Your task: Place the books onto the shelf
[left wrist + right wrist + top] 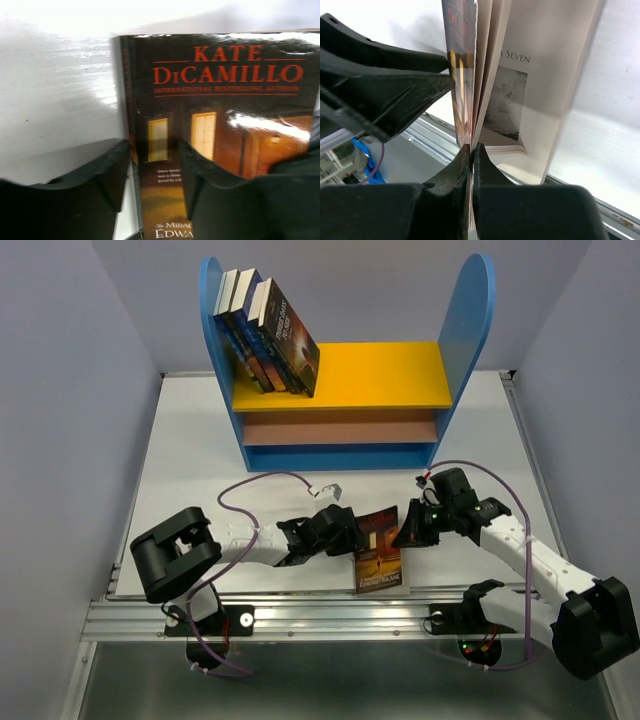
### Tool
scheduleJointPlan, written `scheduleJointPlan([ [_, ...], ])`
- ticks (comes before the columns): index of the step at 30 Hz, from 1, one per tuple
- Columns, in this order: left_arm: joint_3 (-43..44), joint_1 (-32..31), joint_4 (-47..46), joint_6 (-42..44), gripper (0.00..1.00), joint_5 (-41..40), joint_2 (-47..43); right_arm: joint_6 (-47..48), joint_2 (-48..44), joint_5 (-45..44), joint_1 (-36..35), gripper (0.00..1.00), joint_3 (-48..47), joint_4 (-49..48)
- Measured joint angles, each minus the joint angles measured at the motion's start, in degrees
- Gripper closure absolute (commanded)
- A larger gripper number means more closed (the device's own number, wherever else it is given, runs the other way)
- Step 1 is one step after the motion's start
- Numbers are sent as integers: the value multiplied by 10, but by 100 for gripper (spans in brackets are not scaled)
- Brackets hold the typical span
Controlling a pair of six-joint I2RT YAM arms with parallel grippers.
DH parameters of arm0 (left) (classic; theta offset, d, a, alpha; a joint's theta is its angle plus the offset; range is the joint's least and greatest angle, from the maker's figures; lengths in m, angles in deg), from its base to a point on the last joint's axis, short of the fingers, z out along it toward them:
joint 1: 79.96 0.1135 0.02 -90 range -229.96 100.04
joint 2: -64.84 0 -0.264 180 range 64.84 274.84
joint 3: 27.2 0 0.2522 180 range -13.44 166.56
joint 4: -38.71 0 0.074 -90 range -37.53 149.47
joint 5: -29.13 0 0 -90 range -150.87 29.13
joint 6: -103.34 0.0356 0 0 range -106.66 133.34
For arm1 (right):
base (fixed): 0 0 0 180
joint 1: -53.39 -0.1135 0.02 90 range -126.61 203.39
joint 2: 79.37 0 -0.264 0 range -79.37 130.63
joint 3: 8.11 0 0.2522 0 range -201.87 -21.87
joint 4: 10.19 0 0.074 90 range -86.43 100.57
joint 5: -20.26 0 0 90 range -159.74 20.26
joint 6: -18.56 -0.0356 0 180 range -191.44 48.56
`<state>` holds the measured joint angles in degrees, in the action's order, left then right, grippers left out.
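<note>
The light, floppy, slick-covered dark Kate DiCamillo paperback (378,560) sits between the 2 sets of fingers: right fingers (435,205) pinch only its cover edge, pages fanning loose, while left fingers (75,185) gape astride the spine, not gripping it.

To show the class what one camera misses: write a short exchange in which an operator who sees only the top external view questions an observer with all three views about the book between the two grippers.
Operator: From above I can't tell. Has the right gripper caught the book?
Observer: Yes. The right wrist view shows it pinched shut on the cover edge, with the pages fanned loose beside it.
Operator: Is the left gripper clamping too?
Observer: No. Its own camera shows it open, straddling the spine edge.
Operator: Which book is it?
Observer: The left wrist view reads Kate DiCamillo in red on a dark cover.
</note>
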<state>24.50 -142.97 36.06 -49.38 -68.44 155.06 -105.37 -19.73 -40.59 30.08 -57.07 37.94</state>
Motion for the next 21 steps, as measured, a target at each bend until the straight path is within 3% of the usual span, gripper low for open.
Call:
scheduleJointPlan([
  [7, -51, 5, -36, 4, 6, 2, -97, 28, -24, 0, 0, 99, -17, 0],
  [15, -140, 30, -124, 22, 1, 13, -199, 31, -49, 31, 0, 99, -80, -5],
  [21, -242, 63, -297, 35, 1, 63, -236, 31, -48, 63, 0, 99, -123, -10],
])
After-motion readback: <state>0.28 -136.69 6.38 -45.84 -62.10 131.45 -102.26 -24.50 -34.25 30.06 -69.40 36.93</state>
